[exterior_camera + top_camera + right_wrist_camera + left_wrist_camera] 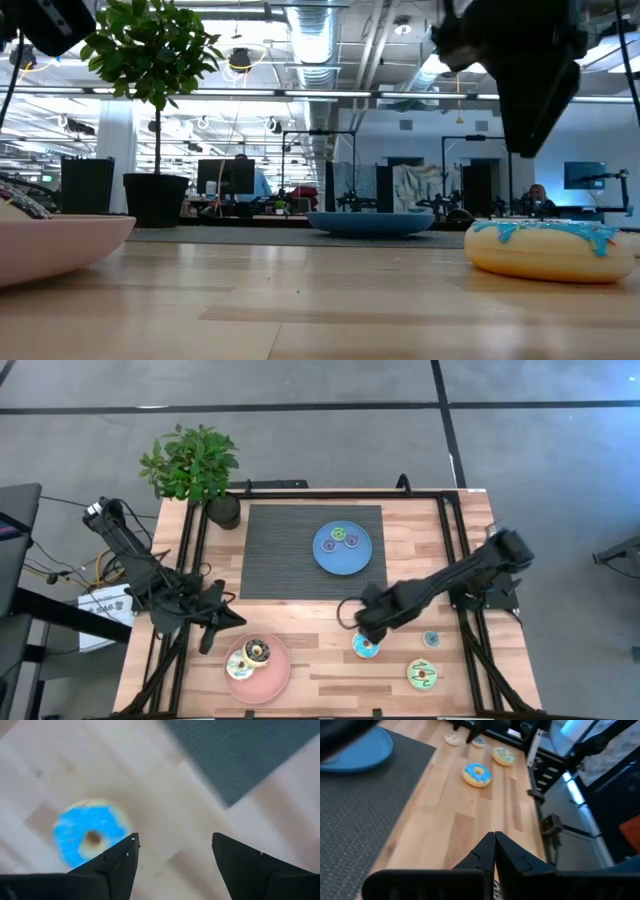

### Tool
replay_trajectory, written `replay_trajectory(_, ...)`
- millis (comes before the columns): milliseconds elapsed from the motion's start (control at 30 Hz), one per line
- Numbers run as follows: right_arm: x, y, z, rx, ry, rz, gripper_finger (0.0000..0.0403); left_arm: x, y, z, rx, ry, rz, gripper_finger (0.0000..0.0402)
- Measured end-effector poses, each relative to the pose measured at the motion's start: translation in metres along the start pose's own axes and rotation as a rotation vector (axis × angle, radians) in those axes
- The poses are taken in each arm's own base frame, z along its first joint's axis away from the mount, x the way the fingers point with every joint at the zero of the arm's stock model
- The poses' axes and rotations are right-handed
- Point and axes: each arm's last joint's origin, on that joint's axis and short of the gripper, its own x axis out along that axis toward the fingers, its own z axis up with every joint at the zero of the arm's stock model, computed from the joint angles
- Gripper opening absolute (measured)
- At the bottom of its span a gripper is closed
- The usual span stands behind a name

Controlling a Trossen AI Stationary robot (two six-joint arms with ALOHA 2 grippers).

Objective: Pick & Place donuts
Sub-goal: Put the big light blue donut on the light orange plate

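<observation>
My right gripper (pixel 175 845) is open and hovers over the table just beside the large blue-iced donut (pixel 90 837), touching nothing; the high view shows this right gripper (pixel 360 626) next to that blue donut (pixel 366 648). The green-iced donut (pixel 422 675) and a small teal donut (pixel 431 639) lie flat on the wood nearby. A dark brown donut (pixel 258 650) and a white donut (pixel 240 667) rest on the pink plate (pixel 278 672). Small donuts (pixel 340 536) sit on the blue plate (pixel 330 560). My left gripper (pixel 495 845) is shut and empty, near the pink plate.
A dark ribbed mat (pixel 275 550) lies under the blue plate at the table's far middle. A potted plant (pixel 195 465) stands at the far left corner. Black frame rails (pixel 455 550) run along both sides of the table. Bare wood (pixel 330 670) shows between the pink plate and the blue donut.
</observation>
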Motion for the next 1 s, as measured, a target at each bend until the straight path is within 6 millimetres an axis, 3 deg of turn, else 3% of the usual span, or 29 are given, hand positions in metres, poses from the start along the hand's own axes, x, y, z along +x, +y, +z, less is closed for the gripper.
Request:
replay_trajectory(133,0.02,0.021,-0.004,0.001,0.105,0.045,0.0244,-0.006,0.005,0.0,0.006,-0.001,-0.024,0.0002)
replay_trajectory(300,0.034,0.041,-0.009,0.035,0.093,0.114,0.0244,-0.007,0.006,0.0,0.074,0.002,-0.025,0.0002)
replay_trajectory(700,0.059,0.047,-0.007,0.042,0.111,0.067,0.0244,-0.004,0.007,-0.003,0.089,0.017,0.001,0.0002)
replay_trajectory(800,0.067,0.042,-0.01,0.043,0.151,-0.016,0.0244,-0.003,0.006,-0.002,0.069,0.003,0.004,0.0002)
replay_trajectory(1000,0.071,0.051,-0.006,0.016,0.112,0.063,0.0242,-0.003,0.006,-0.002,0.057,-0.009,0.014,0.0002)
